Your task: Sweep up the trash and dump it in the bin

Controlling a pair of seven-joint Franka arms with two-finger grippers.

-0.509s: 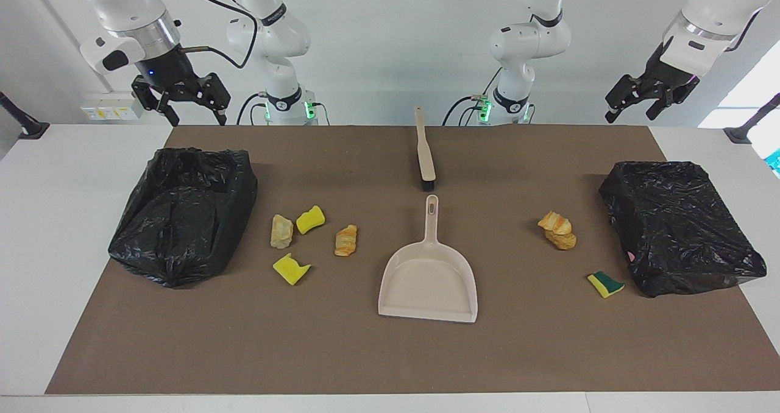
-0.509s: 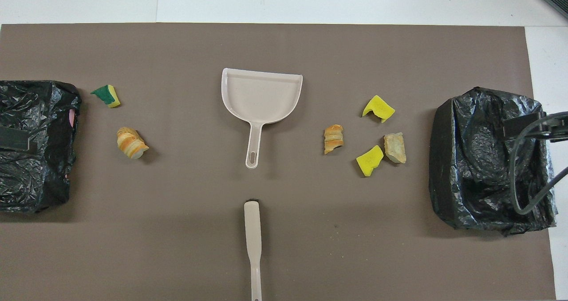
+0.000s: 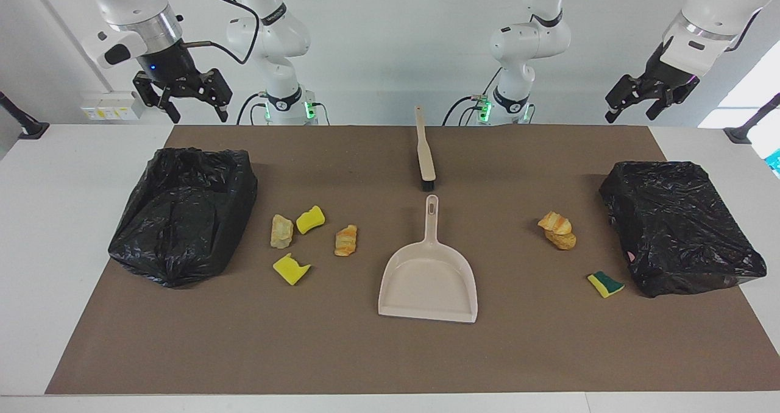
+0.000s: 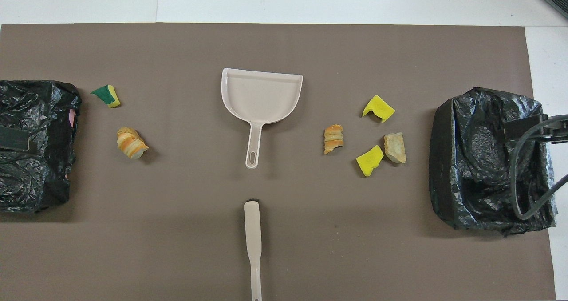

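Six little bits of trash lie on the brown mat (image 3: 390, 358). Four sit at the middle left of the facing view: two yellow sponge chunks (image 3: 310, 219), a pale pastry piece (image 3: 281, 231) and a golden croissant piece (image 3: 346, 240). They lie between the dustpan (image 3: 428, 285) and a black bin bag (image 3: 183, 215). Two more sit at the middle right: another croissant piece (image 3: 557, 230) and a green-backed sponge chunk (image 3: 605, 284), just beside the second black bin bag (image 3: 679, 227).

Both claws hang up in the air and hold nothing. I see the right gripper (image 3: 191, 113) at the upper left of that view, above the table edge by the first bag, with its fingers spread apart. I see the left gripper (image 3: 631, 111) at the upper right, above the table edge by the second bag, fingers spread too.

What matters most, I think, is the brush (image 3: 424, 151). It lies in the top middle, long and straight, handle pointing at the robots and bristles pointing at the dustpan handle. It sits about halfway between the two claws, so either arm could reach it.

From the overhead view (image 4: 252, 230) the claws show only in part, with a dark cable at the right edge over a bag. The facing view shows how high they are
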